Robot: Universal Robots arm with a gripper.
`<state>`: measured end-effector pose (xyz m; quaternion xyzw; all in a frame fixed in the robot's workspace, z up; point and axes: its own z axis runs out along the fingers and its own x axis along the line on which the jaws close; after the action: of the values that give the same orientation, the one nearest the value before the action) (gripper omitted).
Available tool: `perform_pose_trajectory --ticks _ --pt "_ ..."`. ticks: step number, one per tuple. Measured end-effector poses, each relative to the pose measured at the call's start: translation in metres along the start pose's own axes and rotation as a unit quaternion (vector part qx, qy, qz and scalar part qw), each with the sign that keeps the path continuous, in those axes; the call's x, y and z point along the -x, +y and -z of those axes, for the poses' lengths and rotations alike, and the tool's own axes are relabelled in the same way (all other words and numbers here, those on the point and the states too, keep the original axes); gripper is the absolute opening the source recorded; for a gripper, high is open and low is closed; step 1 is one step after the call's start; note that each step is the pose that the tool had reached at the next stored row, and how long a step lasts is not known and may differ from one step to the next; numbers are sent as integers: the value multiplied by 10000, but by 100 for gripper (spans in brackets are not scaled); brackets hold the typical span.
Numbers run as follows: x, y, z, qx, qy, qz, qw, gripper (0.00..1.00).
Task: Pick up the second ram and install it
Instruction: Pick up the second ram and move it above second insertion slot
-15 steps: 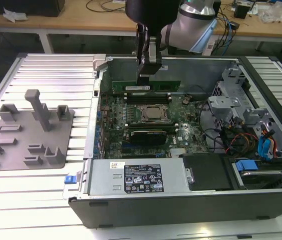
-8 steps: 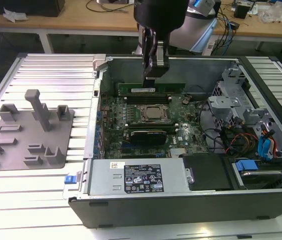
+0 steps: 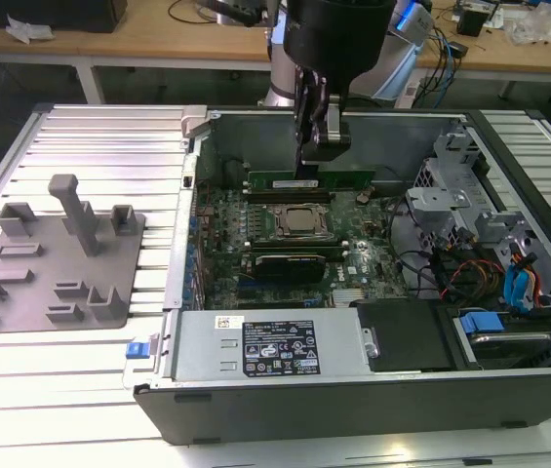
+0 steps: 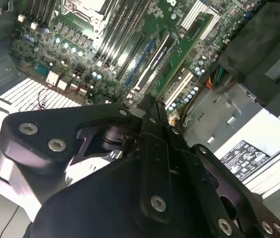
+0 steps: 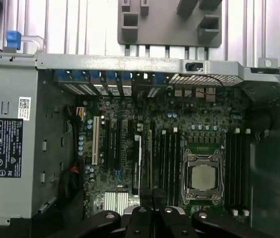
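The second ram (image 3: 334, 180) is a long green stick with a white label. It stands on its long edge just behind the processor socket (image 3: 302, 222) inside the open computer case (image 3: 353, 395). My gripper (image 3: 309, 166) comes down from above and is shut on the stick near its middle. Whether the stick sits in a slot I cannot tell. In the first wrist view the fingertips (image 5: 140, 214) close together over the row of memory slots (image 5: 168, 158) beside the socket (image 5: 202, 177). The second wrist view looks past the gripper body (image 4: 149, 198) at the board.
A black card-like block (image 3: 290, 263) lies across the board in front of the socket. The power supply (image 3: 275, 346) fills the case's near side. Drive bays and loose cables (image 3: 490, 263) crowd the exterior view's right. A grey fixture plate (image 3: 60, 253) lies outside the case at the left.
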<state>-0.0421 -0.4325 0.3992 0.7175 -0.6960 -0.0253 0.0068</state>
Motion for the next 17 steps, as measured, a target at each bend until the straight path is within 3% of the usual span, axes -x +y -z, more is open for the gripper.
perform_pose_trajectory --ticks 5,9,17 --pt "55 -13 -80 0 -1 1 10000 9" --pt "107 -20 -204 0 0 0 10000 9" --pt "211 -29 -329 0 -1 0 10000 9"
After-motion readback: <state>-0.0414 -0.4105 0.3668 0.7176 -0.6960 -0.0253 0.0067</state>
